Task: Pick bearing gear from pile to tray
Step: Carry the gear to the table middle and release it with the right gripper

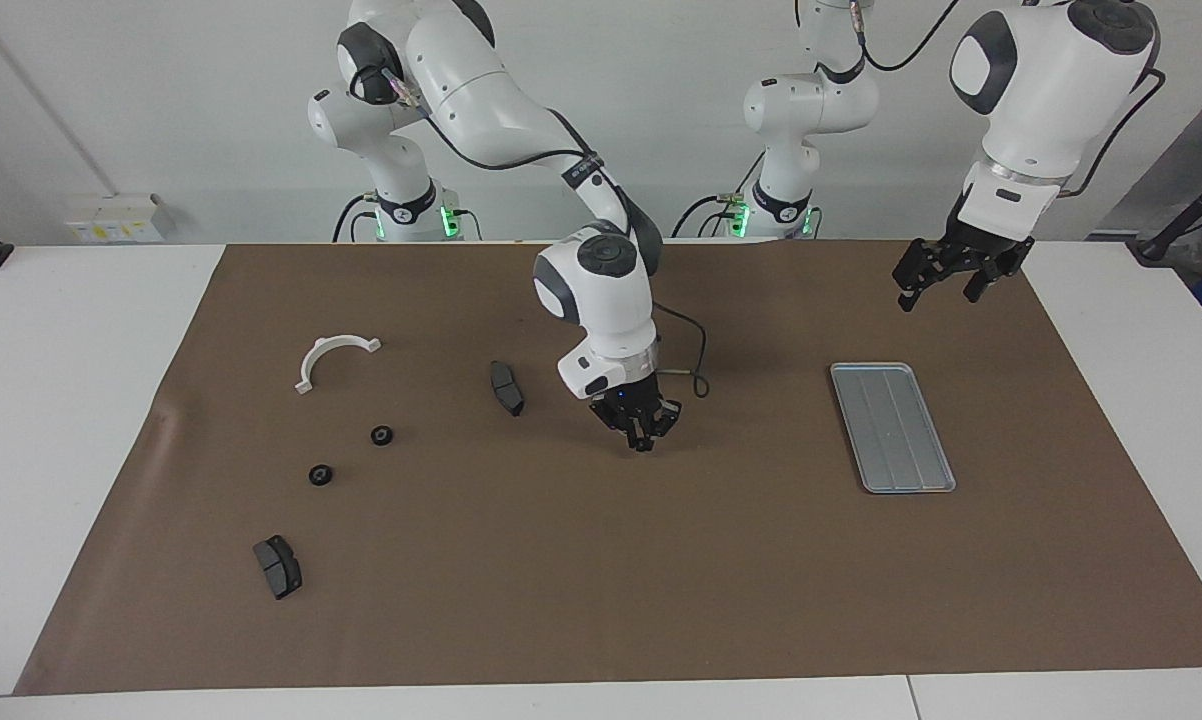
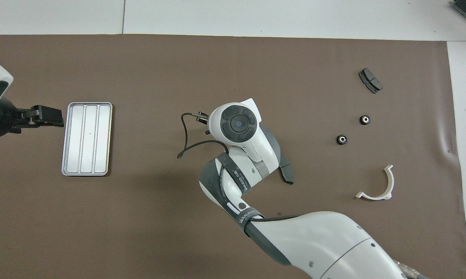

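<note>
Facing view: the right tool (image 1: 641, 443) hangs low over bare mat between the nearer brake pad (image 1: 506, 387) and the tray (image 1: 891, 427), its fingertips drawn together. Whether a gear sits between them cannot be told; anything there is small, dark and lost against the black fingers. The left tool (image 1: 939, 287) waits spread wide and holding nothing, above the mat's edge nearer the robots than the tray.

Risks, as judged:
- A small round gear pinched on its rim could roll or slip out in transit and land on the mat.
- Released from height, it could bounce on the hard metal or run along the tray's ridges to the rim.
- The tray is empty; two gears (image 1: 382, 435) (image 1: 321, 474) lie loose toward the right arm's end of the desk (image 1: 61, 400).

Materials: tray is silver-grey metal, rectangular, rounded corners, raised rim, lengthwise ridges. Gears are black and disc-shaped. The second brake pad (image 1: 277, 566) matches the first: dark grey, flat, slightly curved. The bracket (image 1: 332, 357) is a white half-ring. The mat (image 1: 601, 580) is brown and matte.
</note>
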You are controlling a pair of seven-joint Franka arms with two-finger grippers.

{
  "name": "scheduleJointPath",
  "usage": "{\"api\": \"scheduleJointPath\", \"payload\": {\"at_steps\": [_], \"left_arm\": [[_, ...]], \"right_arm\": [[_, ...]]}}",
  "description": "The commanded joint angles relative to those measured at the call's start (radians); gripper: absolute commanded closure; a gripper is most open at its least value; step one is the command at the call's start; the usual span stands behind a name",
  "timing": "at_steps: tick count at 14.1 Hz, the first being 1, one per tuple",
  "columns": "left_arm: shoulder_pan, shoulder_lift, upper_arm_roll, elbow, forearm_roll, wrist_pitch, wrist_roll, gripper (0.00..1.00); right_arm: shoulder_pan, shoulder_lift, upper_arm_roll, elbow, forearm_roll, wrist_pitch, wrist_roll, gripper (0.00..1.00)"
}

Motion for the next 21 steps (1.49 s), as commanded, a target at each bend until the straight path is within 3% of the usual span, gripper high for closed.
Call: {"api": "scheduleJointPath", "payload": {"at_steps": [1,3,4,5,9,12,16,21], "left_arm": [[-0.002,-0.028,0.000,-0.033,-0.015,0.015,0.009,0.00],[0.001,-0.028,0.000,-0.033,-0.015,0.015,0.008,0.00],[0.001,-0.030,0.000,-0.033,-0.015,0.015,0.008,0.00],[0.001,-0.028,0.000,-0.033,-0.015,0.015,0.008,0.00],[0.008,-0.030,0.000,-0.036,-0.015,0.018,0.012,0.00],[0.006,-0.030,-0.001,-0.036,-0.015,0.021,0.012,0.00],[-0.008,-0.027,-0.007,-0.034,-0.015,0.022,0.006,0.00],[-0.087,0.028,-0.009,-0.007,-0.049,0.027,-0.057,0.00]], "right_arm": [[-0.003,0.006,-0.002,-0.013,-0.001,0.025,0.013,0.75],[-0.003,0.006,-0.002,-0.025,-0.001,0.037,0.014,0.63],[-0.003,0.006,-0.002,-0.025,-0.001,0.039,0.014,0.42],[-0.003,0.006,-0.002,-0.024,-0.001,0.039,0.014,0.00],[-0.009,-0.008,-0.012,-0.016,-0.115,-0.017,0.013,0.00],[-0.076,-0.099,-0.017,-0.025,-0.172,-0.117,-0.025,0.00],[-0.236,-0.207,-0.016,-0.030,-0.172,-0.304,-0.402,0.00],[-0.452,-0.236,-0.011,-0.045,-0.140,-0.395,-0.764,0.00]]}}
